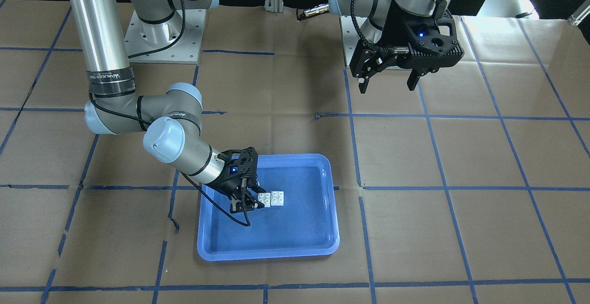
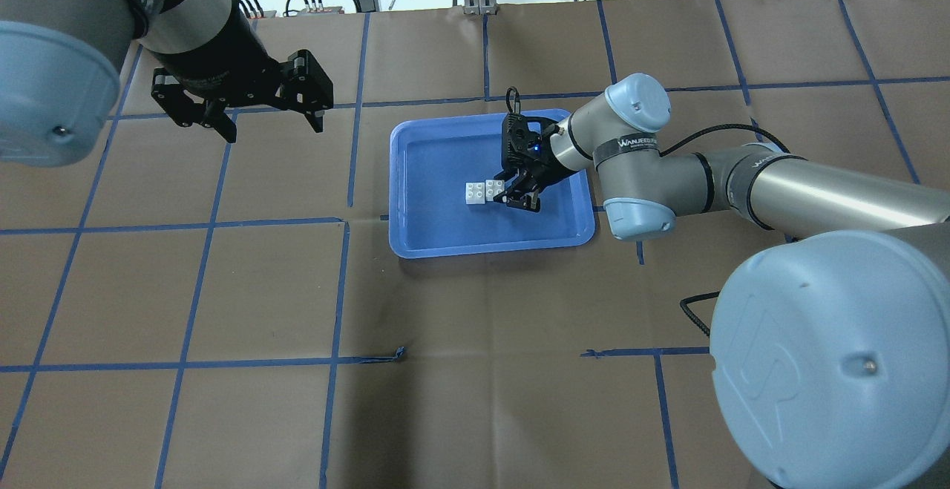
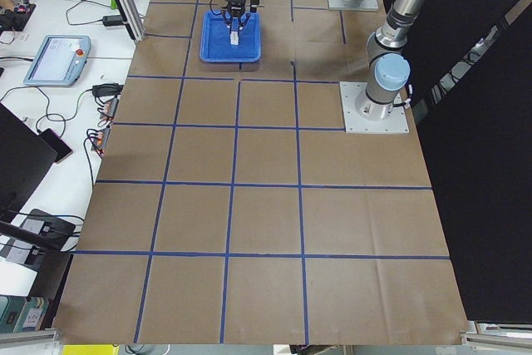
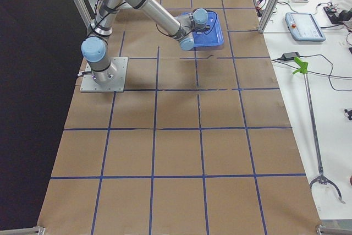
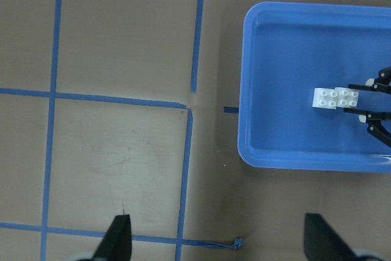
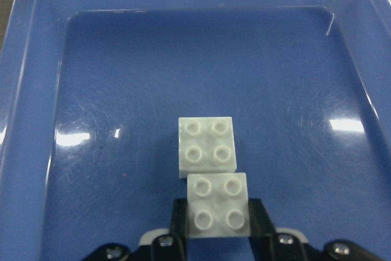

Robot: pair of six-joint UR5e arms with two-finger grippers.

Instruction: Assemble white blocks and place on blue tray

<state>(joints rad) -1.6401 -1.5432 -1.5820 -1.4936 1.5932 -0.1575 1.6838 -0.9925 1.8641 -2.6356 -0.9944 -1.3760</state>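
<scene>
Plastic, glossy blue tray (image 6: 91,90); studded square white blocks (image 6: 206,147).

2 white blocks (image 6: 206,147), studs up, touching side-by-side, mid blue tray (image 6: 122,59).

I see brown paper (image 2: 475,415) covering the table, gridded with blue tape lines (image 2: 185,364). In the exterior left view, upper left, a teach pendant (image 3: 56,60) lies on a white bench (image 3: 91,46). At the right of the exterior right view lies a long pole (image 4: 312,119) with a green piece (image 4: 298,65) at its top.
</scene>
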